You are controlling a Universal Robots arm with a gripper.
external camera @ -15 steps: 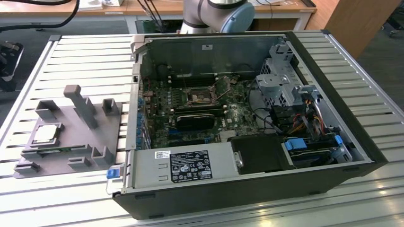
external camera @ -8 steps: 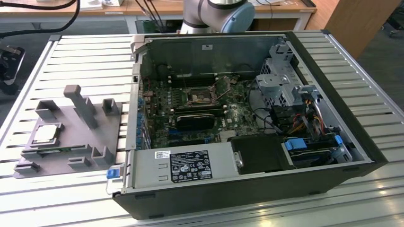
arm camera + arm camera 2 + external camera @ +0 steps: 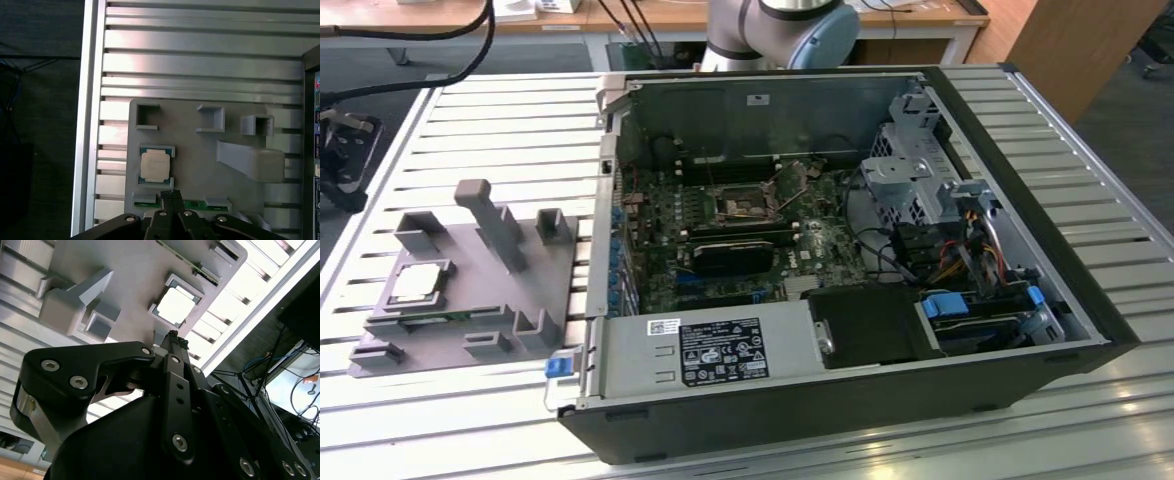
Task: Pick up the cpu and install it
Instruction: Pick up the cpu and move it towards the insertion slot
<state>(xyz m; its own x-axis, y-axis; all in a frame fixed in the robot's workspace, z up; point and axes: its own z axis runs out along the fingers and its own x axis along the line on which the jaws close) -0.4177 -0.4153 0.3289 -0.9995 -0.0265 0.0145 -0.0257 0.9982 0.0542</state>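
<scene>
The cpu (image 3: 419,284) is a flat square chip with a silver top. It lies in a shallow recess of the grey fixture tray (image 3: 467,290) on the slatted table, at the exterior view's left. Both wrist views look down on it from above: cpu (image 3: 154,166) and cpu (image 3: 176,305) sit in the tray (image 3: 190,165), (image 3: 125,280). My gripper (image 3: 170,192), (image 3: 173,335) hangs well above the tray, a little off to one side of the chip. Its black fingertips are pressed together, shut, with nothing between them.
An open computer case (image 3: 1014,300) lies at the exterior view's right, with the motherboard's socket (image 3: 744,203) and a black heatsink block (image 3: 740,255) inside. Upright grey posts (image 3: 487,215) rise from the tray. The table's edge (image 3: 82,150) runs past the tray.
</scene>
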